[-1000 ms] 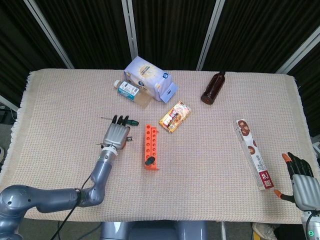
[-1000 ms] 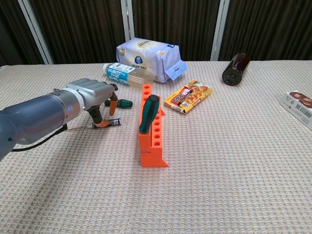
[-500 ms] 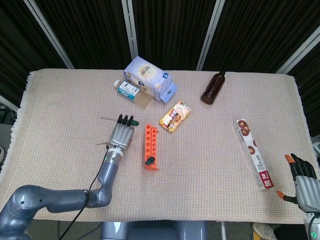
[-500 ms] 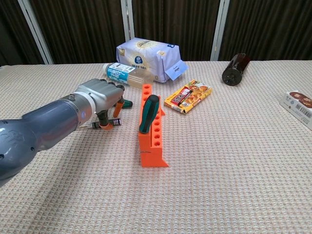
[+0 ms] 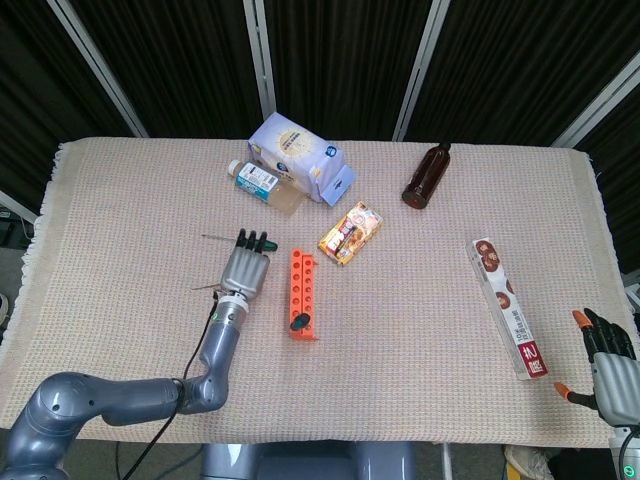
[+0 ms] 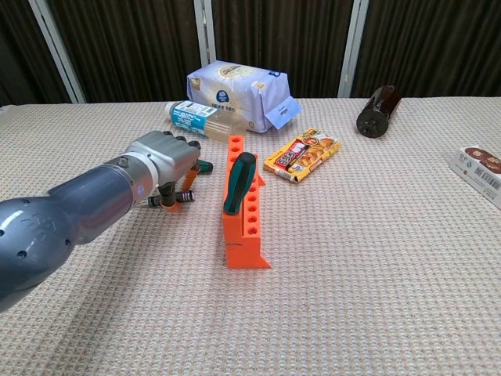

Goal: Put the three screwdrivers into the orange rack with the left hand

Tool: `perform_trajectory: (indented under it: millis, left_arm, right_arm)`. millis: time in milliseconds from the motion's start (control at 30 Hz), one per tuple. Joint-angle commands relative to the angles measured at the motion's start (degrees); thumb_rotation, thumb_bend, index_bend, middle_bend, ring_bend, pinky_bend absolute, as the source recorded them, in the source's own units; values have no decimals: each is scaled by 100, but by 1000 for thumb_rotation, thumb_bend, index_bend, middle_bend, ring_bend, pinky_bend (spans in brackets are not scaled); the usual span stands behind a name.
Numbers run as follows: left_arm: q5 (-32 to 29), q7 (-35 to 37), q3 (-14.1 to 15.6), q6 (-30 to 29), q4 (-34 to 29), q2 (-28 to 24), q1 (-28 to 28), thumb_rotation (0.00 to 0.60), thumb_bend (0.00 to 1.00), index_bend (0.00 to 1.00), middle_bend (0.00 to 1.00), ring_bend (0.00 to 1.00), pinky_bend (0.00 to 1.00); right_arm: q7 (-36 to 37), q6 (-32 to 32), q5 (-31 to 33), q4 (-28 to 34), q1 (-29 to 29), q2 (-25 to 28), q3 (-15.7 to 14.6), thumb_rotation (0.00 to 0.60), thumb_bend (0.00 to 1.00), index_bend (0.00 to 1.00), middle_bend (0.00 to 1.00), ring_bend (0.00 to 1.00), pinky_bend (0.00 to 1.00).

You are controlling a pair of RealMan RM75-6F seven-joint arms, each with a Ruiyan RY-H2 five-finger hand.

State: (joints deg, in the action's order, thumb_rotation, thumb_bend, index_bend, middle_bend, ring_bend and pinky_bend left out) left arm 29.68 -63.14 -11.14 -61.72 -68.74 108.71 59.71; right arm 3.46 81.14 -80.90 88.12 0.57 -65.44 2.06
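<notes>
Screwdrivers (image 6: 185, 195) lie on the bench beside the rack (image 6: 244, 210), left robot hand (image 6: 164, 160) lowered over them, grip unclear.

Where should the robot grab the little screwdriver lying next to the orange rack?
Probably by its dark handle, coming down from above: the small screwdriver lies flat on the cloth under the left hand, beside the orange rack, and the thin shaft looks too slim to pinch.

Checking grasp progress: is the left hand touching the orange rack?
Apart. The head view shows a strip of bare tablecloth between the left hand and the orange rack; the chest view shows the same gap.
</notes>
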Motion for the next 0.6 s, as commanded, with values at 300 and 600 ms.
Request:
perform_trajectory:
  millis: [300, 600]
  left_arm:
    - [94, 88, -57, 88, 52, 33, -31, 600, 282, 462, 0, 0, 0]
    - [319, 261, -18, 112, 41, 43, -105, 600, 367, 545, 0, 0, 0]
  right_arm:
    - [-9, -22, 0, 1, 2, 1, 2, 600, 0, 31, 0, 0, 28]
    - [-9, -54, 11, -13, 6, -12, 1, 600, 0, 32, 0, 0, 29]
